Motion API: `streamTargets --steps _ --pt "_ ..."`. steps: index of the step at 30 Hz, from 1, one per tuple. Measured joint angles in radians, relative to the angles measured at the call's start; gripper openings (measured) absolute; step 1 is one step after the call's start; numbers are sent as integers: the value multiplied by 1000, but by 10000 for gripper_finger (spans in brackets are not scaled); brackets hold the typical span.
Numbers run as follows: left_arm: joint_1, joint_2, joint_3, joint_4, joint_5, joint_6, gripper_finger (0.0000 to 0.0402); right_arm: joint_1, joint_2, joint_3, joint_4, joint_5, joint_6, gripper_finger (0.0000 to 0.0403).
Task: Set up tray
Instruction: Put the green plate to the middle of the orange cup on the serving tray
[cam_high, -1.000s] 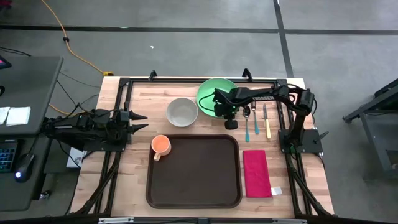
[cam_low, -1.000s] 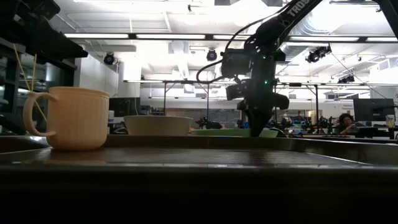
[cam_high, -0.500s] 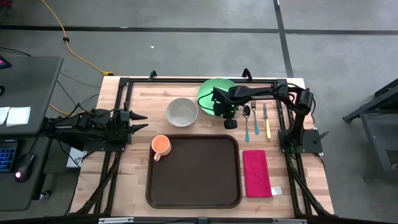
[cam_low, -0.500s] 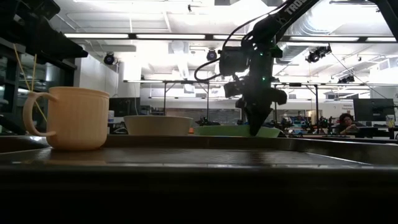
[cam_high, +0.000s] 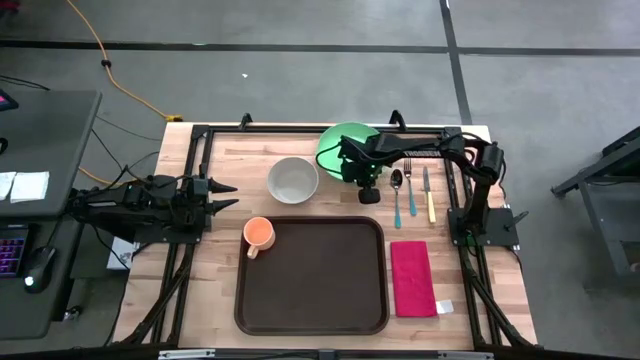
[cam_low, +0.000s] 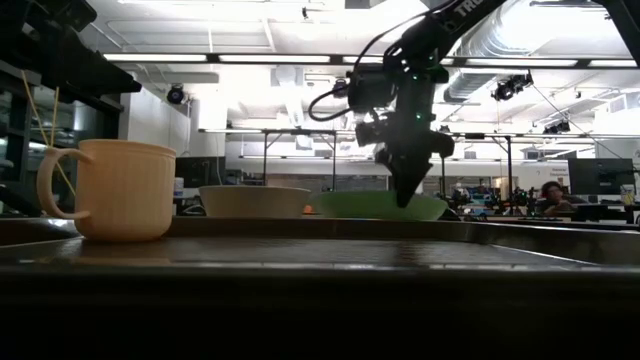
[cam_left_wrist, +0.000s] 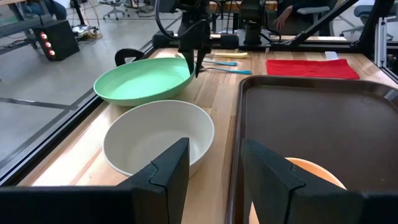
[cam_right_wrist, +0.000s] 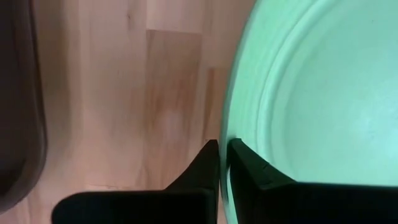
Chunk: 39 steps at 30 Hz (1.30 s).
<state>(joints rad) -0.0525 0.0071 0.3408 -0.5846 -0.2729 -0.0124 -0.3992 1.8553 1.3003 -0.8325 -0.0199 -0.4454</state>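
The right claw (cam_high: 366, 178) pinches the near rim of the green plate (cam_high: 340, 148) at the far side of the table (cam_high: 225, 180), its fingers closed thin on the edge, while the brown tray (cam_high: 311, 275) waits at the near middle of the table. Held by so narrow a bite, the plate could tilt or slip free on the way over, or clip the white bowl (cam_high: 293, 180) just beside it. The left claw (cam_high: 222, 195) idles partly open at the table's left edge.
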Motion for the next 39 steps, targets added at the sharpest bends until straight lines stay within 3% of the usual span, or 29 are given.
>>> streamTargets --steps 39 --pt "0 0 0 0 1 -1 179 82 0 100 -89 81 45 0"
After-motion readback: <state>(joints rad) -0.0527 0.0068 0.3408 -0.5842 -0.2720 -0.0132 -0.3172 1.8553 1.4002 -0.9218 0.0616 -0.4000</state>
